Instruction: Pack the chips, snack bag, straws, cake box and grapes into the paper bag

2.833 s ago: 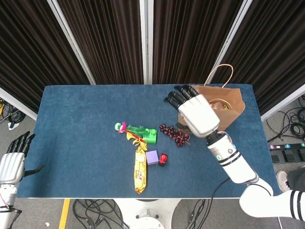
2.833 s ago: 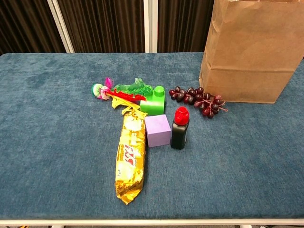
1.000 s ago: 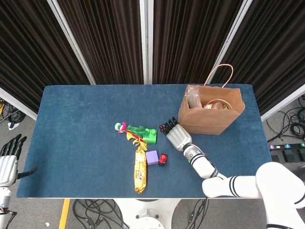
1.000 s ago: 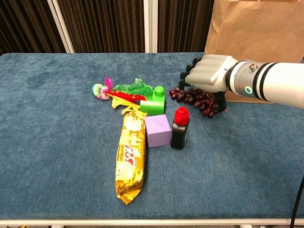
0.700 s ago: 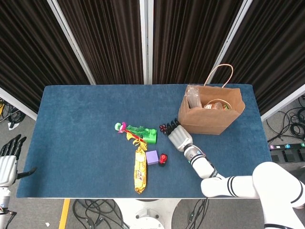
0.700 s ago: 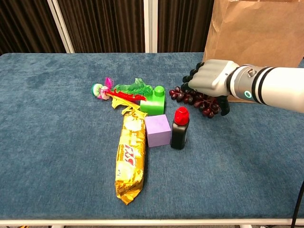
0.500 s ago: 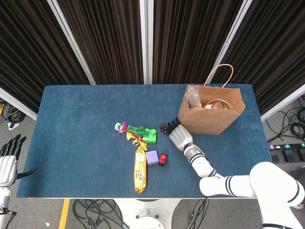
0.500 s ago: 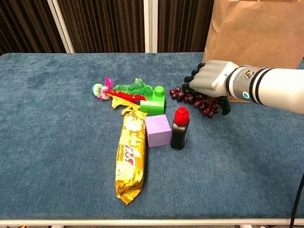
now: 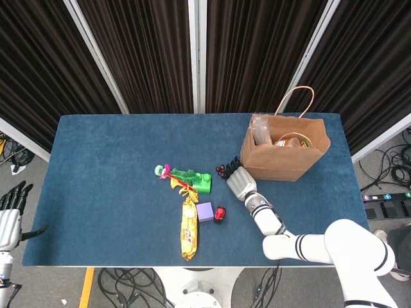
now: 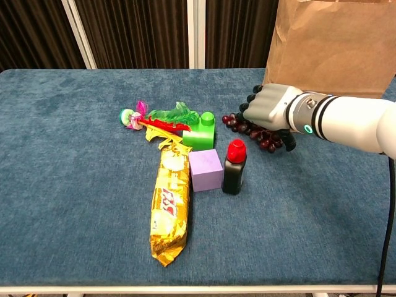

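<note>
1. Right hand [image 10: 267, 110]: lies palm-down over the grapes [image 10: 258, 133] just in front of the paper bag [image 10: 331, 46]. Its dark fingers [image 10: 288, 140] curl down around the bunch; whether they have closed on it cannot be determined from either view.
2. Left hand [image 9: 8, 215]: hangs off the left edge of the surface [image 9: 109, 167], fingers apart, holding nothing.
3. Grapes: one bunch, dark red, lying on the surface, near or against the bag's base, partly covered by the right hand. Judged soft, loose on the stem and easily crushed or shed; best taken in a cupped, light hold around the body of the bunch or at the stem, not squeezed.
4. Paper bag: one, standing upright at the right rear, mouth open, two handles [image 9: 300, 102] showing. Something clear and other contents show inside in the head view; not identifiable.
5. Remaining items, left of the hand:
   - one long yellow snack bag [image 10: 170, 204], judged light and crinkly, contents breakable;
   - one purple cube [image 10: 205, 169];
   - one dark bottle with a red cap [image 10: 234, 167], upright and likely to topple;
   - one green block [image 10: 201, 133];
   - one colourful feathered toy with a ball at one end, count of its strips not discernible.
</note>
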